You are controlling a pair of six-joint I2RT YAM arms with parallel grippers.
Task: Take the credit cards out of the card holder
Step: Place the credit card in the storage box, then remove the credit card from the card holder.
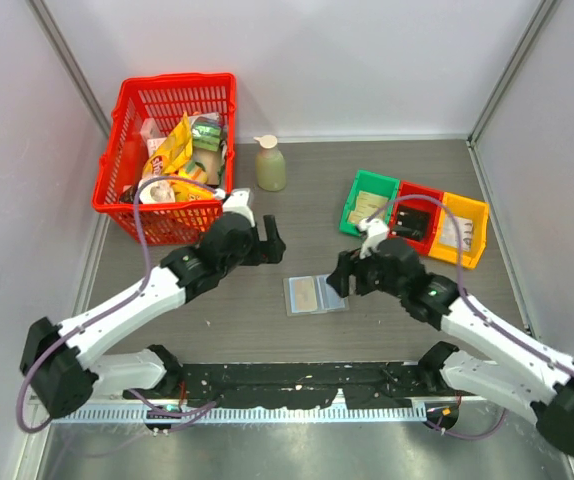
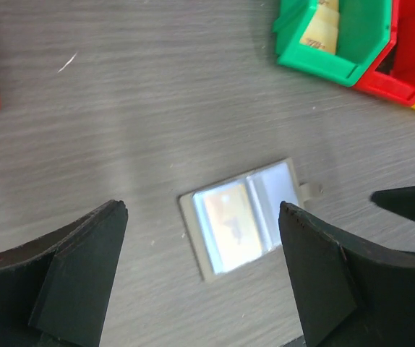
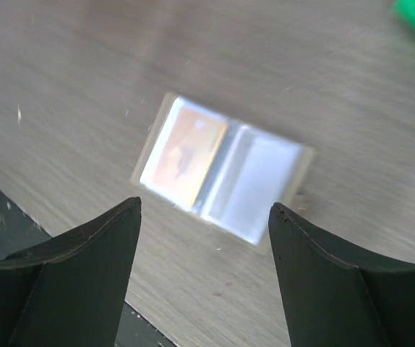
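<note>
Card holder lay open, flat on tabletop, between my two hands. Grey-olive rim, pale blue glossy panels inside. Yellow-orange credit card sat in left panel, right panel pale grey. My left hand wide, holding nothing. My right hand wide, holding nothing, just beside holder.

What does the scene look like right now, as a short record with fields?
card holder: open flat on table, between the grippers
credit card: yellow-orange, inside the left panel in the top view
left gripper: open, empty, apart from holder
right gripper: open, empty, at holder's right edge
cards lying out: none visible
</note>
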